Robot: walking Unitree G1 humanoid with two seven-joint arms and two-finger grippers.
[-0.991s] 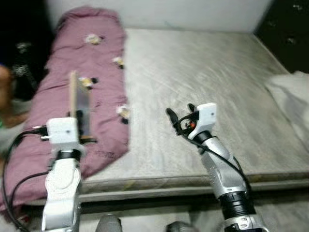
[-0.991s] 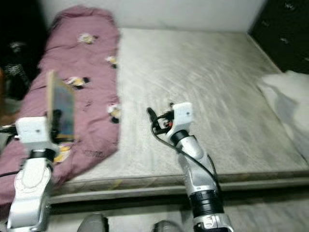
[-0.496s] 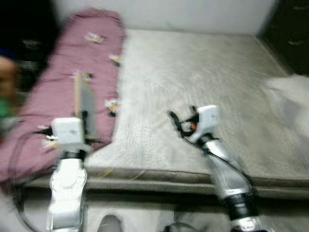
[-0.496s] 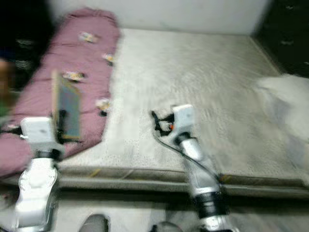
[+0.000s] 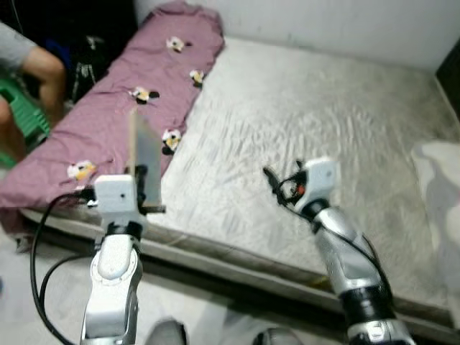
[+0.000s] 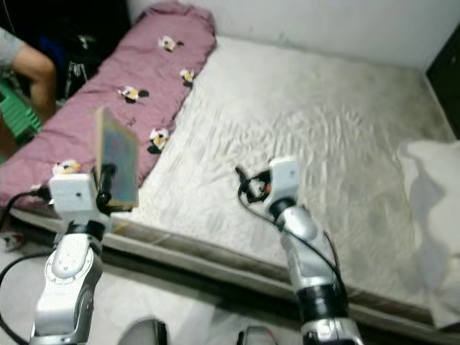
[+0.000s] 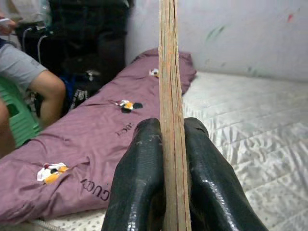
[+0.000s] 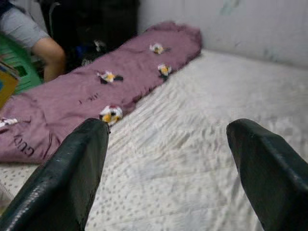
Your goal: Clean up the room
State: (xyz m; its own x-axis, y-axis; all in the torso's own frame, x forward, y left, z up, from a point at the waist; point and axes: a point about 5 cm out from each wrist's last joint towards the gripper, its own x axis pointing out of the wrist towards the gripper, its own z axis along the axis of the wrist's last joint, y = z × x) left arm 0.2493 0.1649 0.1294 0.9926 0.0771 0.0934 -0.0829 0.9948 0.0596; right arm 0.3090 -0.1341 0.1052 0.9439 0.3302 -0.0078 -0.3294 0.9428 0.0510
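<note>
Left eye view: a thin flat book [image 5: 146, 167] was held upright on edge by the left gripper [image 5: 144, 188], over the near-left edge of the bed [image 5: 309, 129], beside the purple blanket [image 5: 129, 100] w/ its small printed figures. The right gripper [image 5: 282, 188] was raised over the bare mattress, nothing in it. A person's leg [image 5: 44, 77] and a green stool [image 5: 20, 123] were seen at the far left, off the bed.

Right eye view: same layout; the book's cover face was visible here, turned toward the robot's right. A white cloth [image 6: 431, 215] lay at the bed's right edge.

Left wrist view: the book was seen edge-on, clamped between both black fingers [image 7: 139, 187] low on its height (most of it stood above the pinch, so it could be levered out if swung fast).

Right wrist view: fingers [image 8: 72, 178] were spread wide apart, empty, w/ blanket and mattress beyond.

Judgement: carrying step, book not yet put away. To do it well, the squeeze should be kept firm, the wrist kept steady and level while walking, turns taken slowly, and the person's leg given room. No obvious drop-off spot was seen, so one should be found before release.
</note>
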